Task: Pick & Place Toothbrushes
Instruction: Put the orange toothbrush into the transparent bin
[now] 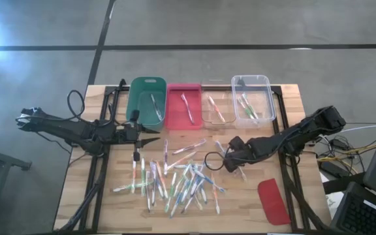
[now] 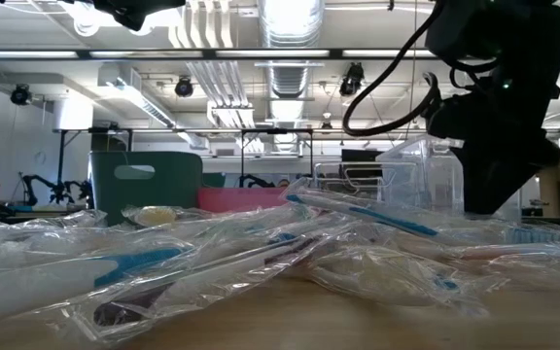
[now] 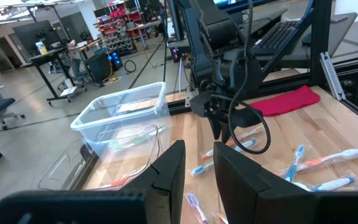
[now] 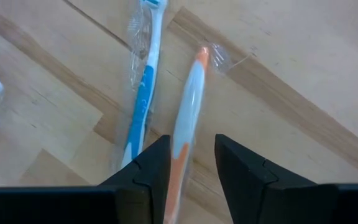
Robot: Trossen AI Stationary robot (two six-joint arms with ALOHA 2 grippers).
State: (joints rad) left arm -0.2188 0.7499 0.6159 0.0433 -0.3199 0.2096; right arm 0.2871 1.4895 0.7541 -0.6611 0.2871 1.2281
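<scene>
Toothbrushes (image 1: 175,179) cover the table; right end effector (image 4: 191,163) straddles an orange toothbrush (image 4: 185,121).

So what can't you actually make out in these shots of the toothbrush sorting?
- Right gripper: right wrist view shows its fingers either side of the orange toothbrush, but contact is unclear.
- Left gripper: fingers are apart with nothing seen between; the frame edge cuts off their base.
- Toothbrush pile: too small from above to count; wrappers blur it in the low view.
</scene>
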